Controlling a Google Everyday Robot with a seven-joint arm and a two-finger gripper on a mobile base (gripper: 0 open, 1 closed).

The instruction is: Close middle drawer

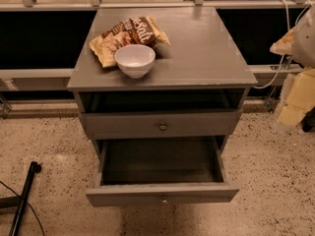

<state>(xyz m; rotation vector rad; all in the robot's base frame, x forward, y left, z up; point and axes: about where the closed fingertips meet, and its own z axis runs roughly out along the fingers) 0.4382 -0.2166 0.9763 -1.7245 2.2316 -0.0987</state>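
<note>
The grey cabinet (197, 48) stands in the middle of the camera view. The middle drawer (162, 193) is pulled far out toward me, its small round knob (164, 199) at the centre of the front panel and its inside bare. The top drawer (160, 124) above it, with its own knob, stands out a little. The lowest drawer is hidden beneath the open one. My gripper (294, 102) is a pale blurred shape at the right edge, to the right of the cabinet and apart from the drawers.
A white bowl (134, 59) and a crumpled snack bag (129, 36) lie on the cabinet top at the left. A black pole (22, 200) lies on the speckled floor at the lower left. A low rail and dark panels run behind the cabinet.
</note>
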